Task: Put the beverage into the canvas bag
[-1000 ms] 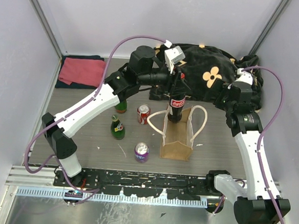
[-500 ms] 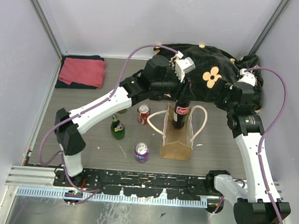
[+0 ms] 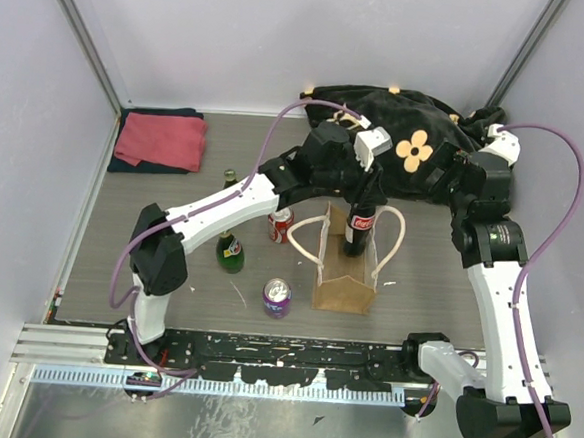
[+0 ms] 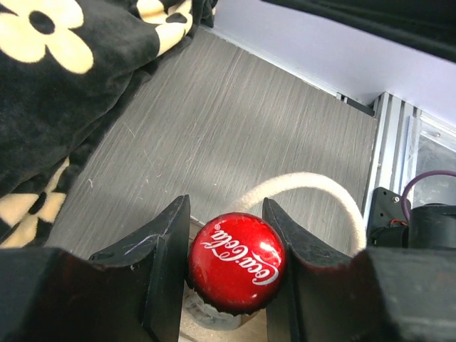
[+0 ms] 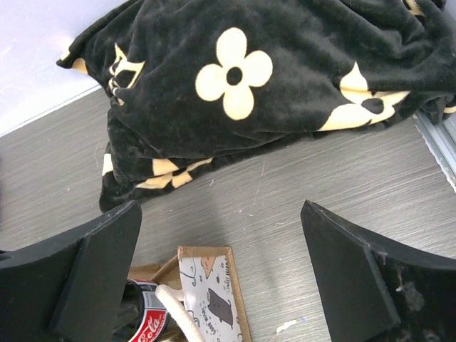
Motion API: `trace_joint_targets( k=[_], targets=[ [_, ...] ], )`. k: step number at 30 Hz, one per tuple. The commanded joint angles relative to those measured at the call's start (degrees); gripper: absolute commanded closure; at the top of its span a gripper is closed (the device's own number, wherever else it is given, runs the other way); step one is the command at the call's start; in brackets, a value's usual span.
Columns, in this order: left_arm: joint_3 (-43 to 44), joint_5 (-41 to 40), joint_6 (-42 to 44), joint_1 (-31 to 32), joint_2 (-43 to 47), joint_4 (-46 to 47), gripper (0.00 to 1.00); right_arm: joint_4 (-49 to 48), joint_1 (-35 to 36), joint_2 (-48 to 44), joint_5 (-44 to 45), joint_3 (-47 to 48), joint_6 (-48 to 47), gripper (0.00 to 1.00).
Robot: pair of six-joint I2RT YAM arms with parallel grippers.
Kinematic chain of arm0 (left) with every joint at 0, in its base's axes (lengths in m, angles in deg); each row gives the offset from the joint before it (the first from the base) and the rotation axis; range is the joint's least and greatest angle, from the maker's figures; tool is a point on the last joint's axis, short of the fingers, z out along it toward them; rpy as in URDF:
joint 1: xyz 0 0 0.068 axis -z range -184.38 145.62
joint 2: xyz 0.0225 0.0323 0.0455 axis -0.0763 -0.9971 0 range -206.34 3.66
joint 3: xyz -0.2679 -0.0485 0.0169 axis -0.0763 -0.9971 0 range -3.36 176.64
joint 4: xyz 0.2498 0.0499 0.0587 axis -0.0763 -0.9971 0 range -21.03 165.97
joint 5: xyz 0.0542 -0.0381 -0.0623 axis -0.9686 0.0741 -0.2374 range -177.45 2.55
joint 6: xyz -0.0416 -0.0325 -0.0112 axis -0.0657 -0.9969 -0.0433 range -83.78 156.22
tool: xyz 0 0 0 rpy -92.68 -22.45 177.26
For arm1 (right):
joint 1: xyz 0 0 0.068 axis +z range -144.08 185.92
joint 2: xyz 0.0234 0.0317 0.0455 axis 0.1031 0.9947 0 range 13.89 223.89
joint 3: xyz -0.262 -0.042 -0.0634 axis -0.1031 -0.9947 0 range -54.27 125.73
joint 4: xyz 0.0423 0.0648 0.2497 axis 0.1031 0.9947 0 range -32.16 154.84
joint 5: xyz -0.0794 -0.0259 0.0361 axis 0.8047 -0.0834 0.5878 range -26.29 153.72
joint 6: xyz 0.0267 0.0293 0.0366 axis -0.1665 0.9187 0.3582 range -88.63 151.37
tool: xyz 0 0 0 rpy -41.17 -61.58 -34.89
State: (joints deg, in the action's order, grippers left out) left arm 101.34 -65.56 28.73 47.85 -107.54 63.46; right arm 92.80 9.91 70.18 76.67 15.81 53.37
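Cola bottle (image 3: 359,224) base hidden inside canvas bag (image 3: 346,283).

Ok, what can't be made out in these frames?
- Top view: base of the cola bottle, hidden inside canvas bag; whether it rests on the bottom is unclear.
- Left wrist: bottle body, hidden under its cap and the left hand.
- Top view: far green bottle, mostly behind the left arm.
- Right wrist: bag cut off by lower edge.

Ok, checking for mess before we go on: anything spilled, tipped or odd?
Nothing spilled or tipped. The bag stands upright, the cola bottle in its open top, the left gripper shut on the cap. Only the blanket lies crumpled at the back, and a white scrap lies beside the bag.
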Motion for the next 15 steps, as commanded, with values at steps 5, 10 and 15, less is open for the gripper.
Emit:
trace_joint_targets(
  k=[5,10,15],
  targets=[
    [4.21,-0.28,-0.34,0.34,-1.63,11.07,1.00,-1.20,-0.21,0.27,1.55,1.61,-0.20,0.00],
    [4.22,-1.04,0.08,0.34,-2.92,12.17,1.00,-1.54,-0.22,0.09,1.40,1.17,-0.39,0.00],
    [3.81,-1.69,0.54,0.33,-3.53,13.21,1.00,-2.20,-0.21,0.18,0.79,0.30,-0.39,0.00]
  ],
)
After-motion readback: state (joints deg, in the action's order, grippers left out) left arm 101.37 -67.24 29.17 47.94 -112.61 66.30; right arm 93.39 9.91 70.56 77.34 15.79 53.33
